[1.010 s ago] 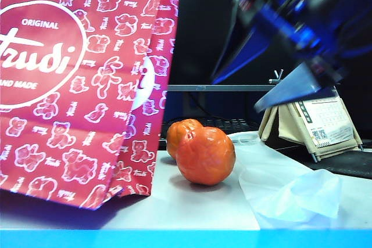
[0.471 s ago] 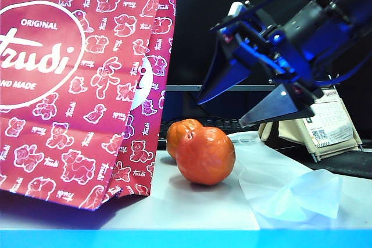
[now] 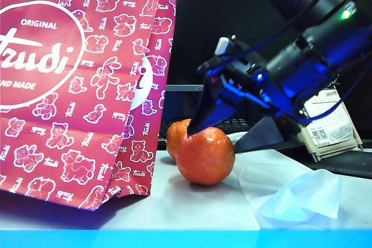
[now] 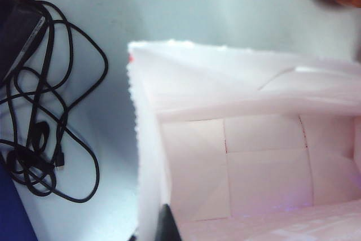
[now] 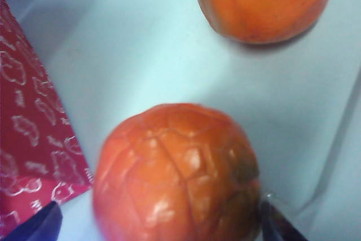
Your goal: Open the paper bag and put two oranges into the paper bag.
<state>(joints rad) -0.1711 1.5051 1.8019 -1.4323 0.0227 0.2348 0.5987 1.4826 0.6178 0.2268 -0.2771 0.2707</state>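
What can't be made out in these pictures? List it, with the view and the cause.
- Left gripper: the left wrist view shows only a dark sliver at the paper bag's rim; the frame edge cuts it off.
- Rear orange: mostly hidden in the exterior view by the front orange.
- Right gripper: its far finger passes behind the front orange.
- Bag top and handles: cropped by the exterior view's edge.
- Desk calendar: print too small, arm covers part.

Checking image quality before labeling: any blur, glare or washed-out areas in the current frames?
Exterior view: sharp; paper bag crisp, right gripper dark against a black backdrop, glossy highlight on the front orange.
Left wrist view: bag interior overexposed, pinkish-white; left gripper not identifiable.
Right wrist view: soft focus; near orange blurry, fingertips only dark corners.
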